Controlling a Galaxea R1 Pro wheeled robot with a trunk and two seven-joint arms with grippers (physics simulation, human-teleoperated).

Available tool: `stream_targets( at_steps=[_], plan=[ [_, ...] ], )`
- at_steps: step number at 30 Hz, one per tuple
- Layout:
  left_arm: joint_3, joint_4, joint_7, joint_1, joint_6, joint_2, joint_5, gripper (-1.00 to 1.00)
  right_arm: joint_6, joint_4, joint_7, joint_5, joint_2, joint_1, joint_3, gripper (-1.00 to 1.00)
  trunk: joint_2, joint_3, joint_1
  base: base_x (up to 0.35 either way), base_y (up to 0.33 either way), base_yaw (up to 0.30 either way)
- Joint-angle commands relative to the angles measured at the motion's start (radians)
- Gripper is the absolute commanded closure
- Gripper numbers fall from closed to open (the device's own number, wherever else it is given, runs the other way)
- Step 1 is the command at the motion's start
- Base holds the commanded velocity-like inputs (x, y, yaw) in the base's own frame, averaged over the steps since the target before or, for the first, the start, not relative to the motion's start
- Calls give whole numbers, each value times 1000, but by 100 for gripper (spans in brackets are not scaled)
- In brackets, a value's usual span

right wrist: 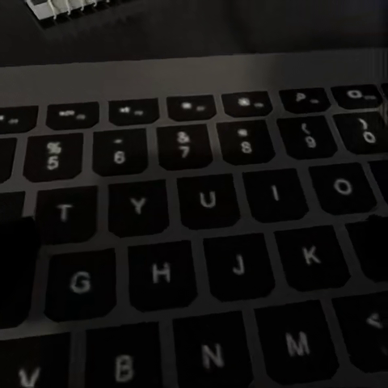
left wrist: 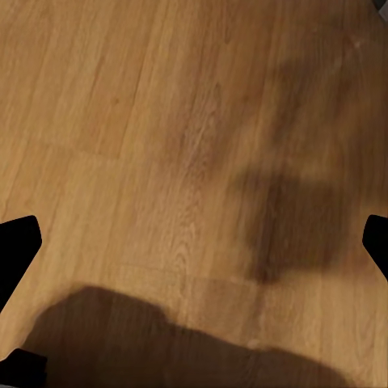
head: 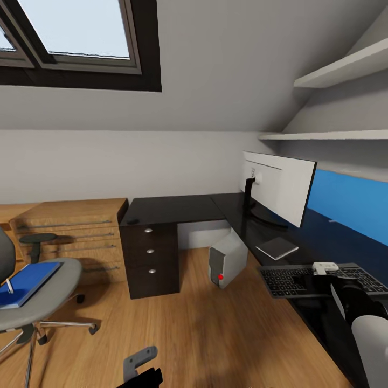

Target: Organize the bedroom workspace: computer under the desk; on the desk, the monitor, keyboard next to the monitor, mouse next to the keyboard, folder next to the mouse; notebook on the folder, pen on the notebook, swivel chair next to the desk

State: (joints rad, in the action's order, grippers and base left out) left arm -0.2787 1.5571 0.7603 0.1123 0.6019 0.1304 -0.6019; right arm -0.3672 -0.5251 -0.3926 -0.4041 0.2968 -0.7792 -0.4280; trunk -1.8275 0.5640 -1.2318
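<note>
The black desk (head: 178,209) carries the monitor (head: 277,186), the grey notebook (head: 276,248) in front of it and the keyboard (head: 293,281) nearer me. My right gripper (head: 323,272) hovers just above the keyboard (right wrist: 202,202), jaws spread with nothing between them. A small dark lump (head: 133,221), possibly the mouse, lies on the desk's left end. The computer (head: 226,262) stands on the floor at the desk's inner corner. At far left the swivel chair (head: 51,291) holds the blue folder (head: 29,281) with a thin pen (head: 9,286) on it. My left gripper (head: 141,366) hangs low and open over the floor (left wrist: 194,162).
A black drawer unit (head: 151,258) stands under the desk's left end, with low light-wood shelving (head: 70,226) beside it. White wall shelves (head: 345,70) hang above the desk's right side. Wood floor (head: 178,334) lies between chair and desk.
</note>
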Motion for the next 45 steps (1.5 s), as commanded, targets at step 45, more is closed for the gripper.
stream_targets(
  at_steps=[45],
  plan=[
    [-7,-8,4,0,1,-41,-12,-100,0,46,-12,-29,-10,0,-5,-100,-1,1,0,-145,0,0]
  ],
)
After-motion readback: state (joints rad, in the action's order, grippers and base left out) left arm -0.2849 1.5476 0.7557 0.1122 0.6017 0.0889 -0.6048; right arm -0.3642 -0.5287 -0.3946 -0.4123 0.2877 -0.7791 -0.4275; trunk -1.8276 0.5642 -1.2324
